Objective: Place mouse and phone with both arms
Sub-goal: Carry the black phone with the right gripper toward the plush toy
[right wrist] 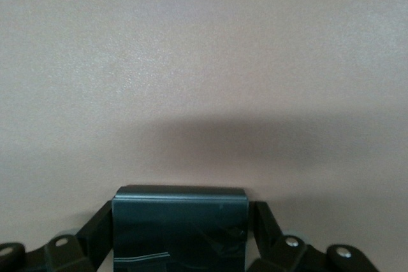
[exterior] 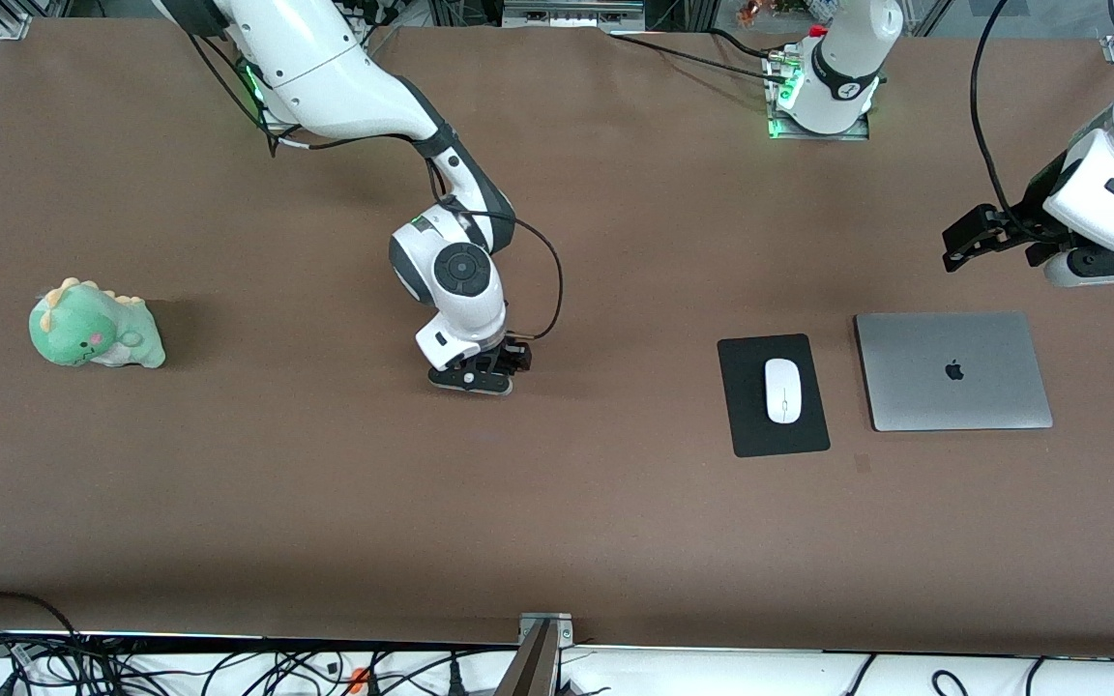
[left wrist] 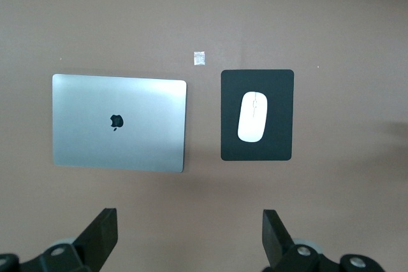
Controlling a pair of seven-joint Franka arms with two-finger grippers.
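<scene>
The black glossy phone (right wrist: 180, 237) fills the space between the fingers of my right gripper (right wrist: 182, 211), which are closing on both of its sides. That right gripper (exterior: 478, 377) is low at the middle of the table and hides the phone in the front view. The white mouse (exterior: 782, 391) lies on a black mouse pad (exterior: 775, 437) toward the left arm's end. My left gripper (exterior: 958, 246) hangs open and empty, up in the air over the table beside the laptop. In the left wrist view the mouse (left wrist: 253, 116) shows well ahead of the left gripper (left wrist: 190, 221).
A closed silver laptop (exterior: 952, 371) lies beside the mouse pad (left wrist: 280, 148), closer to the left arm's end. A green plush dinosaur (exterior: 93, 325) sits toward the right arm's end. A tiny white scrap (left wrist: 199, 58) lies on the table between laptop (left wrist: 118, 122) and pad.
</scene>
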